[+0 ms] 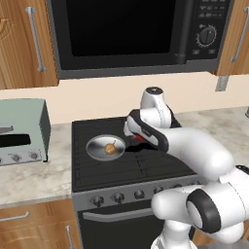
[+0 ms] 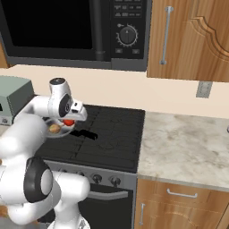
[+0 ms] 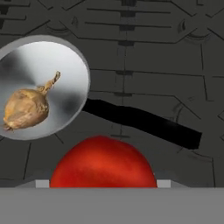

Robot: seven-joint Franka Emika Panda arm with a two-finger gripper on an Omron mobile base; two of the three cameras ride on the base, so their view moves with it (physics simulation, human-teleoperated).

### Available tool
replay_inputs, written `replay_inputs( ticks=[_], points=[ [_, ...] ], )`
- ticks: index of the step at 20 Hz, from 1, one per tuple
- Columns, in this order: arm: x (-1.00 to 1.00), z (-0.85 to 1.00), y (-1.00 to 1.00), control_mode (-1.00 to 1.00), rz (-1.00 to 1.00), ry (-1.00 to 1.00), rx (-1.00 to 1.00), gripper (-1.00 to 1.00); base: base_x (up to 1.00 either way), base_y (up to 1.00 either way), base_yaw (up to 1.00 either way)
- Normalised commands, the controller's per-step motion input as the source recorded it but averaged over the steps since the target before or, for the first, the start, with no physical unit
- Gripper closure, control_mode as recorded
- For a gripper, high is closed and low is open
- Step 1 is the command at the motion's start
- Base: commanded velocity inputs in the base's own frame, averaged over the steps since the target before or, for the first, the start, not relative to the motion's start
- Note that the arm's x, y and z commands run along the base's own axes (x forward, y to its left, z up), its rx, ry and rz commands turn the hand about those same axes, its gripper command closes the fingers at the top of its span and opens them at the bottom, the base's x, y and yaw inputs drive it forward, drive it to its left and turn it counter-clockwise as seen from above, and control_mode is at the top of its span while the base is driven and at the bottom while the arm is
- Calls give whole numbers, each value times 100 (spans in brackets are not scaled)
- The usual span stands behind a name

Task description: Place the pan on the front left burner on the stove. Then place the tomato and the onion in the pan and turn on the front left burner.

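Note:
The silver-grey pan [image 1: 98,144] rests on the left half of the stove [image 1: 146,170], by the front left burner [image 1: 99,170], its black handle [image 3: 140,120] pointing right. Inside it lies the tan onion [image 1: 111,149], also visible in the hand view [image 3: 26,108]. My gripper [image 1: 138,137] hangs just right of the pan, above the handle, shut on the red tomato [image 3: 103,164]. From the right base view the tomato [image 2: 68,122] shows under the hand, next to the onion [image 2: 54,128]. The tomato sits between the fingertips in the hand view.
A black microwave [image 1: 121,34] hangs above the stove. A grey toaster oven [image 1: 22,131] stands on the left counter. Dark knobs [image 1: 118,197] line the stove's front strip. Marble counter [image 2: 183,147] stretches to the right, under wooden cabinets [image 2: 192,36].

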Motion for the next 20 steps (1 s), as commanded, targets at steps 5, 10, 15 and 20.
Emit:
replay_inputs(
  ticks=[5, 10, 15, 20],
  points=[
    [12, 0, 47, -100, 2, -1, 0, 100, 0, 0, 0],
    [13, 0, 44, -100, 1, -2, 0, 100, 0, 0, 0],
    [22, 0, 44, -100, 0, 0, 0, 100, 0, 0, 0],
    [30, 0, 35, -100, 1, 0, 0, 100, 0, 0, 0]
  ],
)
